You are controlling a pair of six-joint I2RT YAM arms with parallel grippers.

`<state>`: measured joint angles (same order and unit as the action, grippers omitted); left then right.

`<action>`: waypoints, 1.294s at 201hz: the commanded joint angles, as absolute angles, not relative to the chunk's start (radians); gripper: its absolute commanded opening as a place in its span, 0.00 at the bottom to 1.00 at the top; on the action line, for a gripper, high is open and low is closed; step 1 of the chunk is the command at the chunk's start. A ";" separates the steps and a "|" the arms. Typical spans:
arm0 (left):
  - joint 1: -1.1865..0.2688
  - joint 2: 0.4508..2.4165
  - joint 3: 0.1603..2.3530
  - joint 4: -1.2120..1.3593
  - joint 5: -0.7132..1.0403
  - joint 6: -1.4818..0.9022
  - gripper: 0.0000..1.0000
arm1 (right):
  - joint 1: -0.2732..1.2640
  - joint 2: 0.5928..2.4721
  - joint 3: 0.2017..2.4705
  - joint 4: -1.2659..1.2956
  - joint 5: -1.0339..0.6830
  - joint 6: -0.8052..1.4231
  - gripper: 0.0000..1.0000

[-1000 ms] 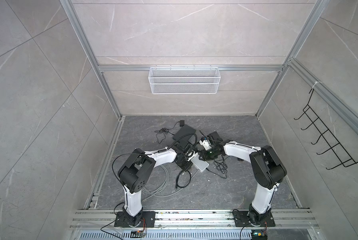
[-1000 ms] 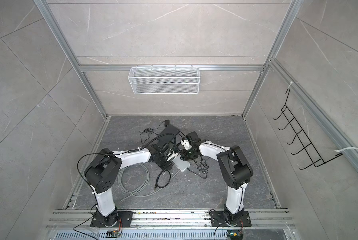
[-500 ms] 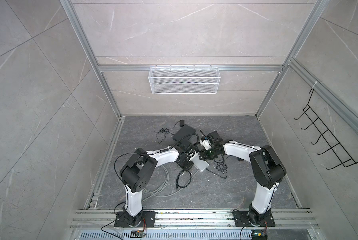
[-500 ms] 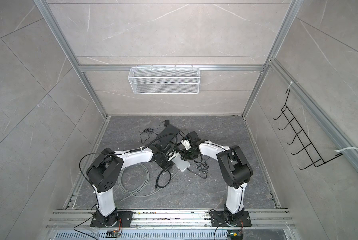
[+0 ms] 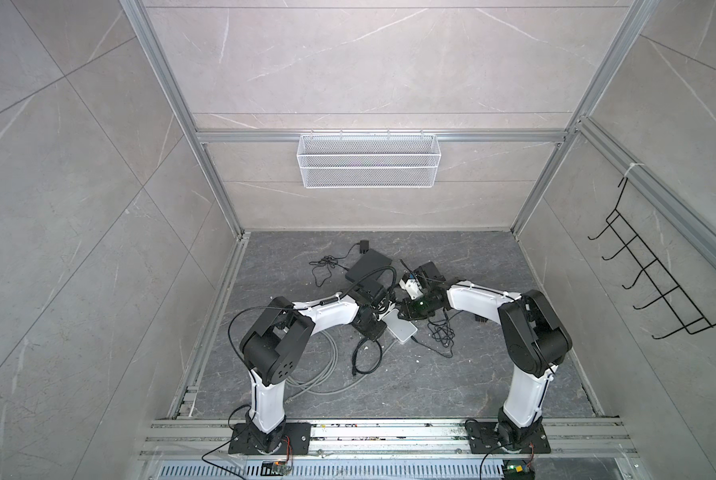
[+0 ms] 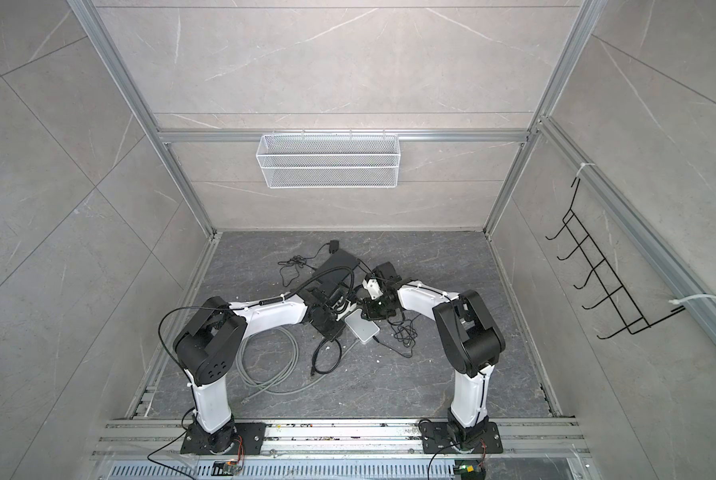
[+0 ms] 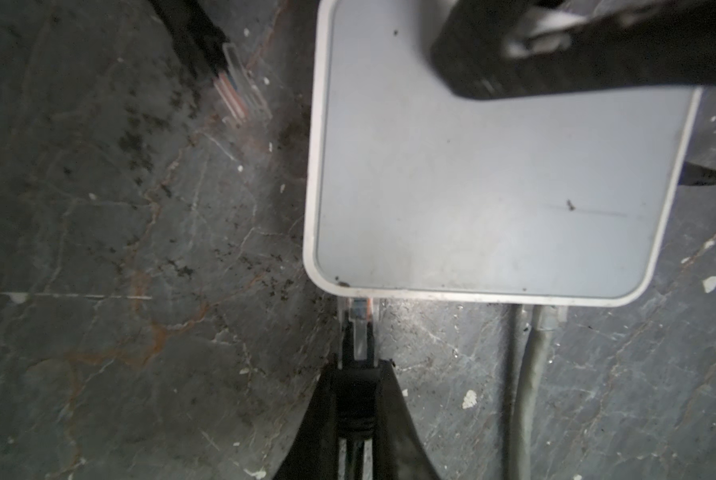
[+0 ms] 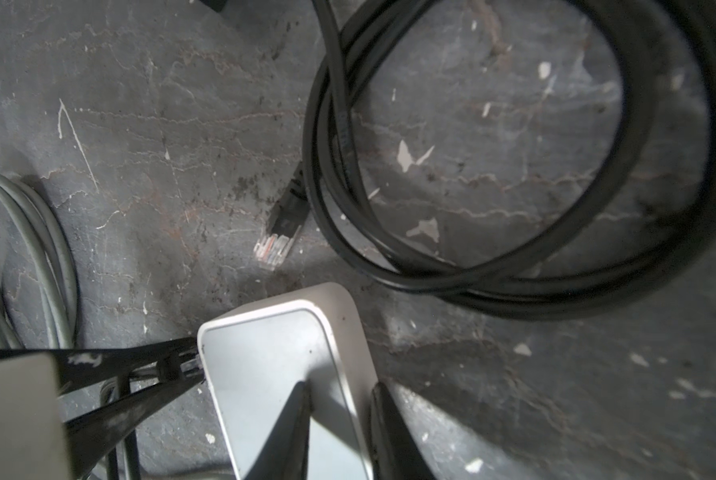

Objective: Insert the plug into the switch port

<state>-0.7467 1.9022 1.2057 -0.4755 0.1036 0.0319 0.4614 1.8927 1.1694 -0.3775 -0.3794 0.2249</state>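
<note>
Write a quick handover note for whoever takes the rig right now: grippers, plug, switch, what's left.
Left gripper: shut on the black cable's clear plastic plug.
Right gripper: shut on the flat white square switch, steadying it.
Done: plug tip is at a port in the switch's edge, beside the plugged-in grey cable.
Left: press it home if not seated, which I cannot tell; then release.

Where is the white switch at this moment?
In both top views the white switch lies on the floor, near the centre; the left hand holds a plug at one edge, and the right hand grips the far corner.
</note>
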 commanded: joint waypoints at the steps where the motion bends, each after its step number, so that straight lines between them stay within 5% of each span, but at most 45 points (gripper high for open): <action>1: -0.748 1.973 1.206 -0.482 0.065 0.043 0.09 | 0.477 1.959 1.149 -0.452 -0.389 0.239 0.26; 87: -0.768 1.997 1.236 -0.478 0.092 0.056 0.09 | 0.477 1.960 1.148 -0.436 -0.491 0.252 0.25; 260: -0.774 1.930 1.116 -0.078 0.049 0.150 0.08 | 0.499 2.023 1.209 -0.526 -0.753 0.138 0.22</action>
<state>-0.7719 1.8435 1.0863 -0.2977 0.0360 0.1272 0.4294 1.9621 1.2427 -0.4366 -0.5297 0.1711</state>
